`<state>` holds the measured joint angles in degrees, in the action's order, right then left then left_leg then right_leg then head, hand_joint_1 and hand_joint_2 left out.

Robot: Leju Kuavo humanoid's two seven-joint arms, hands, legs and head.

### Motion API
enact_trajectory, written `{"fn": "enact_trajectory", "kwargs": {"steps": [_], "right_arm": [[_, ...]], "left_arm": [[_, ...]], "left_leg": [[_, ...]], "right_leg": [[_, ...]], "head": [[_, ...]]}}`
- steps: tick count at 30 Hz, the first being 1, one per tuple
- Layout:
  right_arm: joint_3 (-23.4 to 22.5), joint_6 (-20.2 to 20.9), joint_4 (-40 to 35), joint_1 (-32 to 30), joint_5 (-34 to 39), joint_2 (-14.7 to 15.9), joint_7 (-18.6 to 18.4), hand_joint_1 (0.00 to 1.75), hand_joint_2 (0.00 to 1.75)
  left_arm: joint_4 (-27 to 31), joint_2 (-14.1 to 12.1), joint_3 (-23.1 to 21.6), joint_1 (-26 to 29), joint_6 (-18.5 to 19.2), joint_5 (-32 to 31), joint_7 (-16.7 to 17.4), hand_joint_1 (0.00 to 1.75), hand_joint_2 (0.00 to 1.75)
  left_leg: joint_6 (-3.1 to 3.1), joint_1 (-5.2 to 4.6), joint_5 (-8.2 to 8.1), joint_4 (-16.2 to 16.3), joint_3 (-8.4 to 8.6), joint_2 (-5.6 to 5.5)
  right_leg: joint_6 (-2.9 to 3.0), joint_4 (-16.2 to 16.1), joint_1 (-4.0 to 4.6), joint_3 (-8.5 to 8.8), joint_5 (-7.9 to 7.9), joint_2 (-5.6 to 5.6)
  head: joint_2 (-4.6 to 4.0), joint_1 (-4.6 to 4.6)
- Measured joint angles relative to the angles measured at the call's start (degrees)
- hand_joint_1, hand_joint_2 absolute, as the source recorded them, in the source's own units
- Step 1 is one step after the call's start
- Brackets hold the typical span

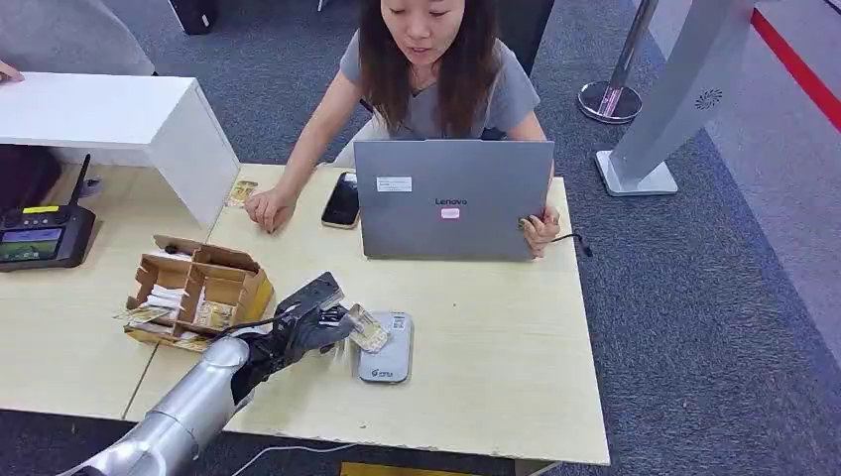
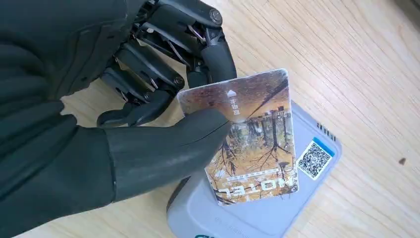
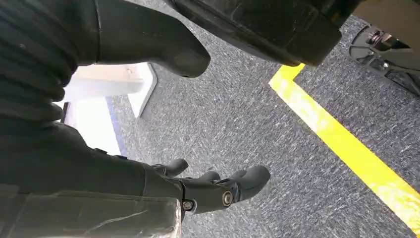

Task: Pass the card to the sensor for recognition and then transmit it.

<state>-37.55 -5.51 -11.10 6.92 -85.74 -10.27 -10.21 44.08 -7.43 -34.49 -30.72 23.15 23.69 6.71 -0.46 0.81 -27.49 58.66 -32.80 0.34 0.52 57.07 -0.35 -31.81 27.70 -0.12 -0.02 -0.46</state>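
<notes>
Card over the reader: watch your thin pinch.

Head view: your left hand (image 1: 315,329) holds the hotel key card (image 1: 368,329) just past its fingertips, above the grey card reader (image 1: 387,349); a tilt could spoil recognition. Left wrist view: thumb (image 2: 163,148) clamps one corner of the glossy tree-printed card, so it may slip. Right wrist view: your right hand (image 3: 198,186) hangs with fingers apart, holding nothing.

The left hand (image 2: 148,144) and card (image 2: 252,144) hide much of the sensor (image 2: 277,213).
</notes>
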Motion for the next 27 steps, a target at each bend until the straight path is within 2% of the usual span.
{"fn": "enact_trajectory", "kwargs": {"steps": [6,11,15,19,22,27], "right_arm": [[0.04,-0.11,0.0,0.0,0.09,-0.02,0.0,0.0,1.75],[0.04,-0.52,0.0,-0.13,1.2,-0.02,0.02,0.0,1.75],[0.04,-0.55,0.0,-0.31,2.34,-0.02,0.41,0.0,1.75],[0.04,-0.33,0.0,-0.35,3.13,-0.02,1.2,0.0,1.75],[0.04,-0.24,0.0,-0.35,3.13,0.0,1.2,0.0,1.75],[0.04,-0.24,0.0,-0.35,3.28,0.0,1.25,0.0,1.75]], "left_arm": [[-0.68,0.37,-0.31,-0.27,-0.5,0.35,-0.35,1.75,1.75],[0.27,0.63,-0.31,0.0,-3.28,0.72,-6.06,1.75,1.75],[7.16,0.76,1.05,2.04,-5.12,2.21,-10.6,1.75,1.75],[16.23,1.66,4.79,4.95,-4.35,6.08,-14.97,1.75,1.75],[21.09,2.25,7.28,6.19,-3.87,7.19,-15.5,1.75,1.75],[25.27,2.78,9.53,7.82,-3.43,7.87,-16.0,1.75,1.75]], "left_leg": [[0.0,0.0,0.0,0.0,0.0,0.0],[0.0,0.0,0.0,0.0,0.0,0.0],[0.0,-0.01,0.0,0.0,-0.02,0.0],[0.0,-0.01,-0.01,0.0,-0.03,-0.01],[0.01,0.0,-0.01,0.0,-0.04,-0.01],[0.0,0.01,0.0,0.0,-0.03,-0.01]], "right_leg": [[0.0,0.0,0.0,0.0,0.0,0.0],[0.0,0.0,0.0,0.0,0.0,0.0],[0.0,0.0,0.0,0.0,0.0,-0.01],[0.0,-0.01,0.0,-0.01,0.0,-0.01],[0.0,-0.01,0.0,-0.01,0.0,-0.01],[0.0,0.0,0.0,-0.01,0.0,-0.01]], "head": [[0.0,0.0],[0.0,0.0],[0.0,0.0],[0.0,0.02],[0.0,0.02],[0.0,0.0]]}}
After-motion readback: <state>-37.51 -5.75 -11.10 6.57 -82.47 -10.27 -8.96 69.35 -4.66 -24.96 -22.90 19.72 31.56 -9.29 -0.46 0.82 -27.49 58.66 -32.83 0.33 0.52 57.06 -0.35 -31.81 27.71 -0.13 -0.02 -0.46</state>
